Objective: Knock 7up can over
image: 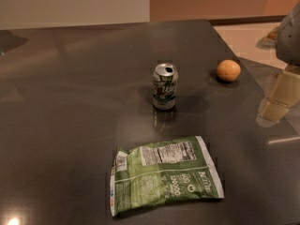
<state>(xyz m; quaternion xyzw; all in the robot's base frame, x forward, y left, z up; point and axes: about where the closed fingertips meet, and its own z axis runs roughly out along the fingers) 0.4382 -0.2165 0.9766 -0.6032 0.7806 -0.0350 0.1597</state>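
The 7up can (165, 86) stands upright near the middle of the dark, glossy table (70, 102), its silver top showing an opened mouth; an orange (228, 71) lies to its right and a little farther back, well apart from it; a flat green snack bag (165, 181) lies on the near side, apart from the can.

The can looks thin-walled and light, and since it appears opened it may be partly or wholly empty; on this smooth surface it would likely slide rather than tip if pushed low. A sideways push high on the wall, just under the rim, seems the best place to touch it; no grasp is needed, and a hard squeeze would dent it. Once down, it may roll.

The gripper (275, 102) shows as a pale, segmented shape at the right edge of the scene, over the table's right side, below a grey part of the arm; it is well apart from the can and to the near right of the orange. It touches and holds nothing visible; it is spread wide open.
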